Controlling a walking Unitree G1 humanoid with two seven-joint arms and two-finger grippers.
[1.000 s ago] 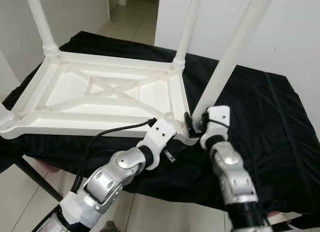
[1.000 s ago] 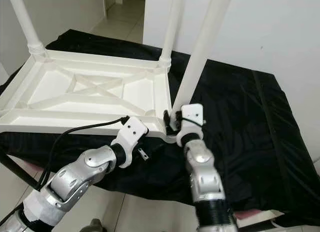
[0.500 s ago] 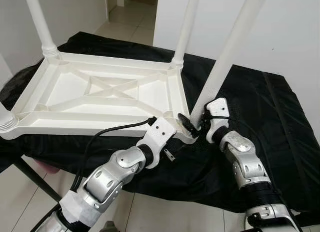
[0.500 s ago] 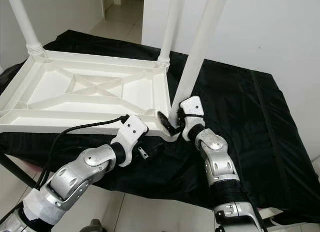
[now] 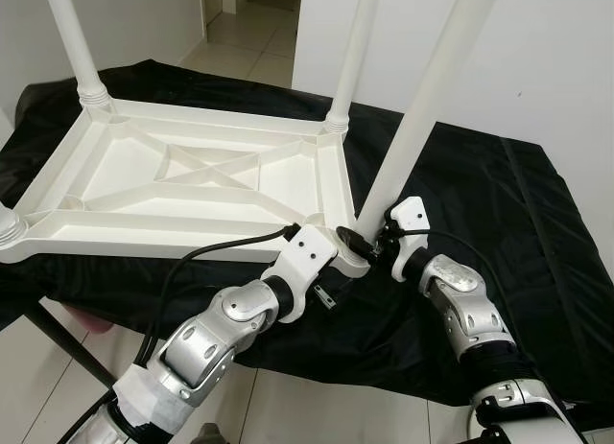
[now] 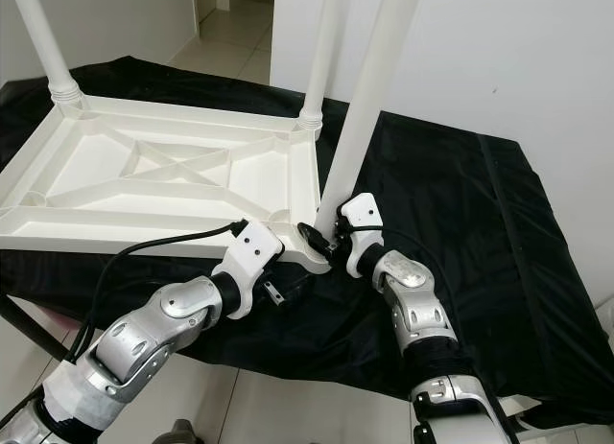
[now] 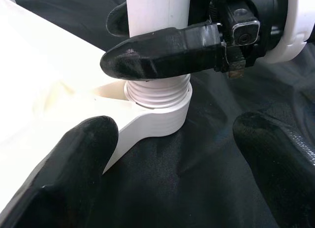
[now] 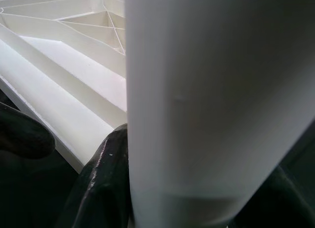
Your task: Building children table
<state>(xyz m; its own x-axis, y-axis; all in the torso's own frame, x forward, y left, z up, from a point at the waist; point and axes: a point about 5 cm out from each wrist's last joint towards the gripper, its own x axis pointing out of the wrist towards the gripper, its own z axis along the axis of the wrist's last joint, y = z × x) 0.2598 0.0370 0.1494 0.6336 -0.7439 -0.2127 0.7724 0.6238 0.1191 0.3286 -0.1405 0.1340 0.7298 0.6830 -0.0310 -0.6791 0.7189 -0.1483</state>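
Note:
A white plastic children's table point(image 5: 144, 241) lies upside down on a black cloth. Three legs stand up from its corners: point(image 5: 69, 41), point(image 5: 351, 60), and at the near left point(image 5: 8, 228). A fourth white leg point(image 5: 422, 108) rises from the near right corner socket point(image 7: 160, 114), its threaded end resting in the socket. My right gripper point(image 5: 367, 241) is shut on this leg just above the socket, with one finger point(image 7: 162, 53) lying across it. My left gripper point(image 7: 172, 159) is open, its fingertips point(image 7: 64, 174) either side of the corner.
The black cloth point(image 5: 508, 195) stretches bare to the right of the table as far as a white wall. A black cable point(image 5: 192, 262) runs back along my left arm. Below the cloth's front edge are tiled floor and a dark stand leg point(image 5: 58, 338).
My right gripper has turned around the base of the leg, and its forearm has swung out to the right. The left arm has held still at the corner.

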